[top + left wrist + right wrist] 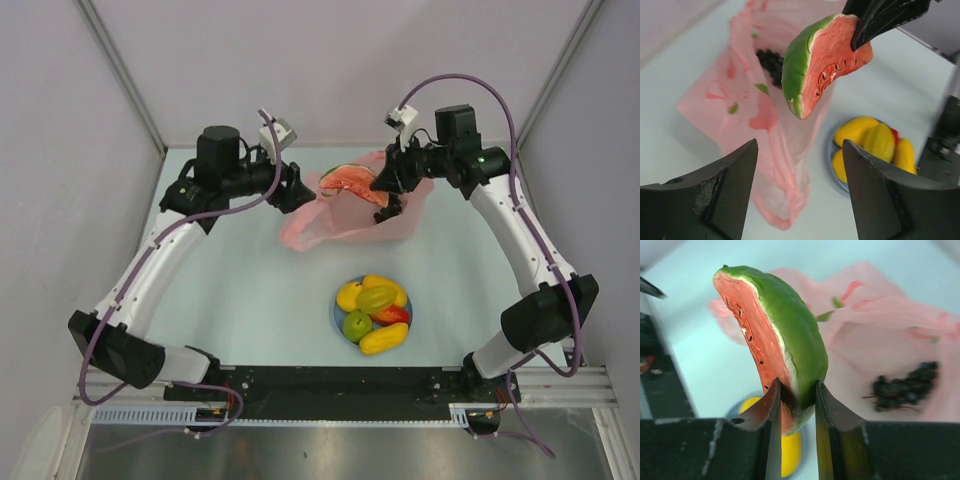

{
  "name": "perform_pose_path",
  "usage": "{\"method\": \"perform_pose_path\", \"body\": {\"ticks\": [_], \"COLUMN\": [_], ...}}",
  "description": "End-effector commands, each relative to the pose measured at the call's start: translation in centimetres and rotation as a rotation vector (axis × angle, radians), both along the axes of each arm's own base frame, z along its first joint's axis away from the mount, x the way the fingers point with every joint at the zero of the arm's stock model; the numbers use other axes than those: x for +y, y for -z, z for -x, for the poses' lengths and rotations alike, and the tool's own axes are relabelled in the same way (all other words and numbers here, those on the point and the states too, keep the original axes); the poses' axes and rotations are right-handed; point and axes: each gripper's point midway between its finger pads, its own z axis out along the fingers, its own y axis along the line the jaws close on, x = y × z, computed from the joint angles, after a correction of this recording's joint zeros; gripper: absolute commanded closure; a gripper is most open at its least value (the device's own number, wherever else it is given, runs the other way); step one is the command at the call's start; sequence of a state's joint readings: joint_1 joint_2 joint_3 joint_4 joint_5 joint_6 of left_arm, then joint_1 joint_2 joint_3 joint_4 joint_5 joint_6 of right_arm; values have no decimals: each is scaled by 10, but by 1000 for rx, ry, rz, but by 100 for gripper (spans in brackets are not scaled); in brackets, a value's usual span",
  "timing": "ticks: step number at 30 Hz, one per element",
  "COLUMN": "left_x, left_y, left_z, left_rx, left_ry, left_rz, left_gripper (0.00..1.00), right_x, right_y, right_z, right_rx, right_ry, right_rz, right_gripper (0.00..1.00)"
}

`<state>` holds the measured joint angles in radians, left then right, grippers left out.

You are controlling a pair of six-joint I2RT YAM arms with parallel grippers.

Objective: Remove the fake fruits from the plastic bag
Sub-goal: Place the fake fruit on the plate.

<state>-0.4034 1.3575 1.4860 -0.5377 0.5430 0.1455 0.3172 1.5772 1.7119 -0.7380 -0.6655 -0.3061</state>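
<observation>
One watermelon slice [785,340] is pinched in the right gripper [796,390] above the pink bag [340,225], with grapes [905,387] inside. The left gripper [800,145], spread and empty, sits just left of the bag. Other fruits [372,300] fill a blue plate [337,318] nearer.

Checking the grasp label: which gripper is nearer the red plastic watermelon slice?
Right. The right gripper is clamped on the red plastic watermelon slice, above the translucent pink plastic bag. The left gripper has open jaws and is apart from it.
</observation>
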Motion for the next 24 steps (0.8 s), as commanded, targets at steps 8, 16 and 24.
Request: {"method": "perform_pose_path", "body": {"ticks": [8, 16, 24], "left_x": [-38, -68, -76], "left_y": [36, 26, 31], "left_z": [38, -10, -27], "left_rx": [513, 531, 536], "left_ry": [147, 6, -37], "left_rz": [387, 536, 512], "left_gripper": [32, 34, 66], "right_x": [10, 30, 31], "right_y": [17, 14, 27], "right_z": [34, 14, 22], "right_rx": [440, 491, 510], "right_ry": [20, 122, 150], "right_rz": [-238, -325, -317], "right_gripper": [95, 95, 95]}}
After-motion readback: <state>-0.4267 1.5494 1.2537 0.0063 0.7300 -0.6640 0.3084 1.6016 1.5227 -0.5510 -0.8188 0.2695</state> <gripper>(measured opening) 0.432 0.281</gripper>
